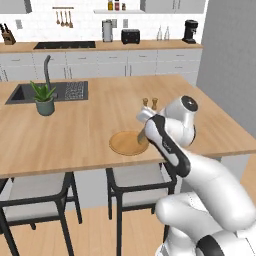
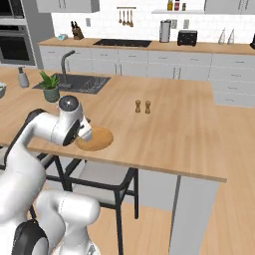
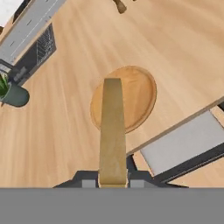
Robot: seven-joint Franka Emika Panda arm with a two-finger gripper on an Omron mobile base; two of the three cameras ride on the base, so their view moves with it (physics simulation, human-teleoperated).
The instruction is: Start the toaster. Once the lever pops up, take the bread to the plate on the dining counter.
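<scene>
The gripper (image 3: 113, 181) is pinched nearly closed on the bread (image 3: 112, 131), holding the thin slice edge-on by its near end so that it juts out over the plate (image 3: 140, 94). The slice looks light and stiff enough to stay straight from that one-ended hold, though I'd judge toast like this to be brittle (a harder squeeze could crack it), and the narrow grip on its faces seems the sensible place to hold it.

The plate sits on the dining counter (image 1: 90, 130) close to the near edge, right above a grey-seated stool (image 3: 183, 142). That edge is the thing to mind: a slice let go short of the rim could tip off onto the seat. Beyond the plate the wood is open, with the two small shakers (image 2: 142, 106) well apart and the potted plant (image 1: 44, 98) by the sink (image 1: 47, 92) farther still. The toaster (image 1: 130, 36) stands on the far wall counter.
</scene>
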